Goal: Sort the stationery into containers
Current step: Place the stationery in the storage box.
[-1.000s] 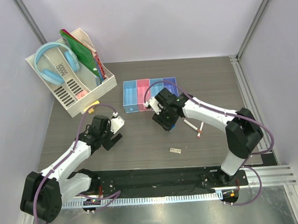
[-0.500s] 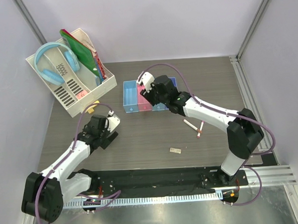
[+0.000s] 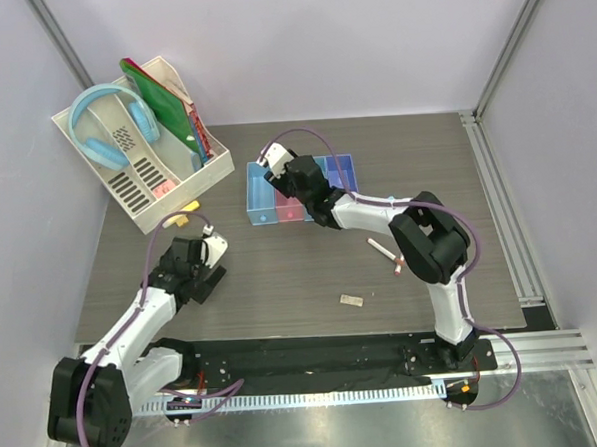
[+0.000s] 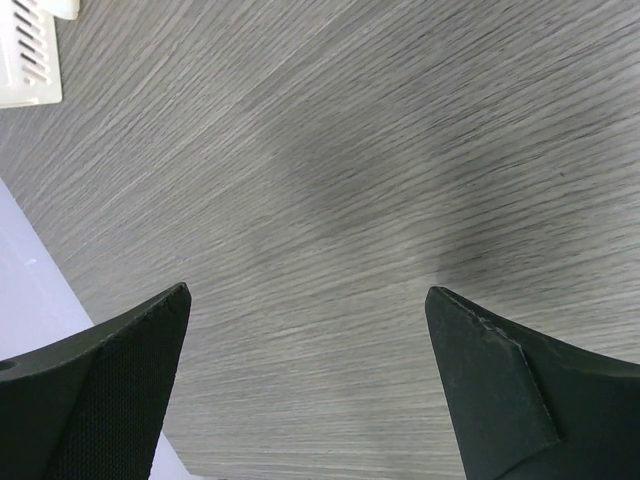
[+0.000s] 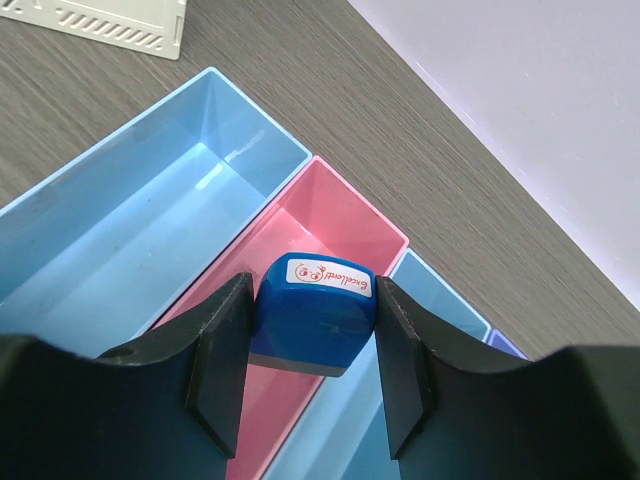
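Blue square stamp (image 5: pixel 318 300) pinched by its two sides in the right gripper (image 5: pixel 312 325), a black finger pressed to each flank, printed white label facing up. Hangs above the pink bin (image 5: pixel 335 215) of the containers (image 3: pixel 300 188), second from the left in the joined row of four, flanked by a light-blue bin (image 5: pixel 150 230) on one side and another light-blue one on the other, with a sliver of purple past that. Reaches there across the counter (image 3: pixel 282 284) from the right base, wrist over the row in the top view, stamp itself hidden under the arm from up there. Left gripper (image 4: pixel 307 295) spread wide over bare grey wood grain, a corner of the white slotted rack (image 4: pixel 30 50) at the upper left of its own view. Sits low over the left part of the counter, near the rack and well apart from the containers. Loose on the counter: two thin white pens with pink caps (image 3: pixel 380 247), close together just left of the right arm's elbow; a tan flat piece (image 3: pixel 352 300) nearer the front edge; a tiny yellow piece (image 3: pixel 189 205) just beside the rack's front corner. Standing in the rack: blue headphones (image 3: pixel 108 118), plus green and red folders (image 3: pixel 162 100).
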`<state>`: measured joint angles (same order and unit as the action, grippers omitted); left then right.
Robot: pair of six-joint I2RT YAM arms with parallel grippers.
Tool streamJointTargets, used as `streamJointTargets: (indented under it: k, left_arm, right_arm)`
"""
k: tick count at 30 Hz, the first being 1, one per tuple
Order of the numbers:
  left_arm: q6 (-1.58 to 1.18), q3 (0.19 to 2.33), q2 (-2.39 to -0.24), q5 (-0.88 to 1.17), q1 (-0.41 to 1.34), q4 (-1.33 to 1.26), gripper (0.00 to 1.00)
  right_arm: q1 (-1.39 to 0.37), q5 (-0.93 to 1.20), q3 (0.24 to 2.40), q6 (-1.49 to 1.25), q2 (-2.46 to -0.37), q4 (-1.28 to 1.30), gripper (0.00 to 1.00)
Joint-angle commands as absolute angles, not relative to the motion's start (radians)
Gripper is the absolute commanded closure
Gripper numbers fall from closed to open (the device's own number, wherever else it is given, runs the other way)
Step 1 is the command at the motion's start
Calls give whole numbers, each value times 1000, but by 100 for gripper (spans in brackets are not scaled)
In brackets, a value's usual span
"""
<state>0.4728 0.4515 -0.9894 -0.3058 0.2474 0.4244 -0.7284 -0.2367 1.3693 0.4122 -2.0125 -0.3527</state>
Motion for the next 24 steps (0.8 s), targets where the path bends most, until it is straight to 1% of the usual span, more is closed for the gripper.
streamJointTargets:
  k: [1, 6, 11, 14, 22, 24]
  left_arm:
    - [430, 466, -940, -324, 242, 454, 0]
    - [426, 471, -931, -334, 242, 468, 0]
    - [422, 479, -956, -334, 241, 466, 0]
    - [423, 483, -960, -333, 241, 463, 0]
    - [426, 488, -965, -325, 241, 459, 0]
    - [428, 488, -963, -325, 241, 459, 0]
  right_arm:
    - [-718, -250, 1430, 399, -2054, -531, 80]
    - [-710, -244, 1416, 376, -2092, -589, 79]
    - [-707, -236, 1401, 353, -2117, -607, 78]
    - [-707, -242, 1390, 348, -2129, -618, 76]
    - [-706, -253, 1382, 328, -2161, -632, 76]
    - [-707, -256, 1381, 327, -2167, -638, 74]
